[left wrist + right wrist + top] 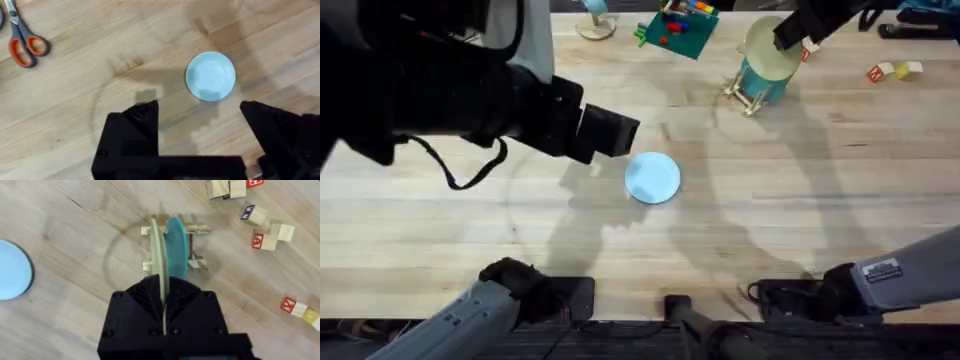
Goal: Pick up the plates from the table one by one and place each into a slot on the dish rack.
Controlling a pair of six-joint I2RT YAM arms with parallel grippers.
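Right claw (164, 297) shut tight on the edge of a pale yellow plate (157, 255). Plate thin and round, standing up on its edge. Held right over the dish rack (192, 262), lower edge still above the wooden pegs. Just beside it in the rack, a darker blue-green plate (176, 242), also up on its edge. Rack small and made of light wood, sitting near the far edge of the table (800, 200), toward the right.

Left claw (199, 122) wide open, nothing in it. Two black fingers (134, 127) spread well apart, hanging above the bare wood. A light blue plate (210, 76) lying flat on the table just past the fingertips, not touching them. Round, smooth, a small raised rim around a flat middle. From the overhead view, sitting near the middle of the table, well apart from the rack.

Orange-handled scissors (22, 42) lying on the wood, far off from the left claw. Little letter blocks (262, 230) scattered on the table near the rack. A green toy board (677, 30) with bright blocks on it at the far edge, left of the rack.
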